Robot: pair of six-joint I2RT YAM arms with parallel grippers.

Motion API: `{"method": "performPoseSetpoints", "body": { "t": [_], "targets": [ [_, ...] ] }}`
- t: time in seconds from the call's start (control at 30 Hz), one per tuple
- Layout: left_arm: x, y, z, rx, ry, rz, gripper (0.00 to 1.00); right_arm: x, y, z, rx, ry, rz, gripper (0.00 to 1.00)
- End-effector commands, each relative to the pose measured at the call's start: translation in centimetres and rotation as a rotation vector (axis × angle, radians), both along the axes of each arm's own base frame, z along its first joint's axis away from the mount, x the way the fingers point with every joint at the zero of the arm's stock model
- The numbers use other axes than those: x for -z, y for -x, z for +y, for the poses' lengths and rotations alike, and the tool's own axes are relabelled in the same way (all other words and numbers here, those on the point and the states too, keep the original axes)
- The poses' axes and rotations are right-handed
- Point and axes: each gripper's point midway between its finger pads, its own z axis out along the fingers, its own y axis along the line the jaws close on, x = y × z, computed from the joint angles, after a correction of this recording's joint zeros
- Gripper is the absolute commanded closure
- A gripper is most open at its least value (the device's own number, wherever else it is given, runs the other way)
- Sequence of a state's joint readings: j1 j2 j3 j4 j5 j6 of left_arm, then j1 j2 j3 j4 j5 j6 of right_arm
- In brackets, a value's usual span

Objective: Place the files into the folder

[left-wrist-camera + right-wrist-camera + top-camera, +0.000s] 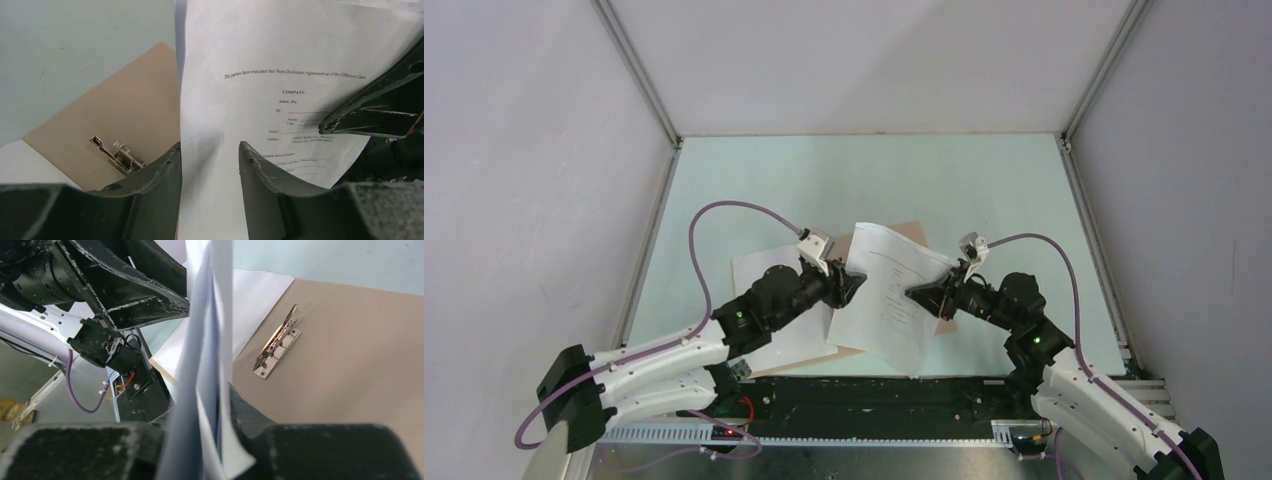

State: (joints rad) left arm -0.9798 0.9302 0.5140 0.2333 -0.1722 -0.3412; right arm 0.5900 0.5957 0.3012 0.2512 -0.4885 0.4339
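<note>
1. The left arm (pixel 654 360) comes up first: smooth white moulded shells low down, chunky black joint housings further out.
2. A green light (pixel 739 316) glows on one black housing.
3. A purple cable (pixel 692 250) runs to a small pale camera block (pixel 816 245) at the wrist.
4. The right arm (pixel 1089 400) matches, with white shells, black joints, a second purple cable (pixel 1069 270) and its own green dot.
5. Up close, the jaws are matt black wedges, their edges scuffed pale grey.
</note>
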Motion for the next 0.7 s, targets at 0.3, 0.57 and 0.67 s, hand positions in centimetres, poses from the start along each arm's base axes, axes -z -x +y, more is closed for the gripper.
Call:
{"method": "performPoseSetpoints", "body": {
  "t": [0.3, 0.57, 0.67],
  "targets": [
    [-3.3, -2.7, 0.4, -0.105, 0.014, 0.009, 0.29, -1.0, -6.1, -1.7, 0.221, 0.137, 0.071, 1.0],
    [0.9, -8.1, 2.4, -0.348, -0.195, 0.319, 0.18, 5.4, -15.1, -4.3, 0.374, 0.436, 0.407, 1.0],
    [2.4, -8.6, 2.5, -0.374, -0.21, 0.42, 0.19, 9.5, -16.7, -4.1, 0.359, 0.549, 0.495, 1.0]
  ]
}}
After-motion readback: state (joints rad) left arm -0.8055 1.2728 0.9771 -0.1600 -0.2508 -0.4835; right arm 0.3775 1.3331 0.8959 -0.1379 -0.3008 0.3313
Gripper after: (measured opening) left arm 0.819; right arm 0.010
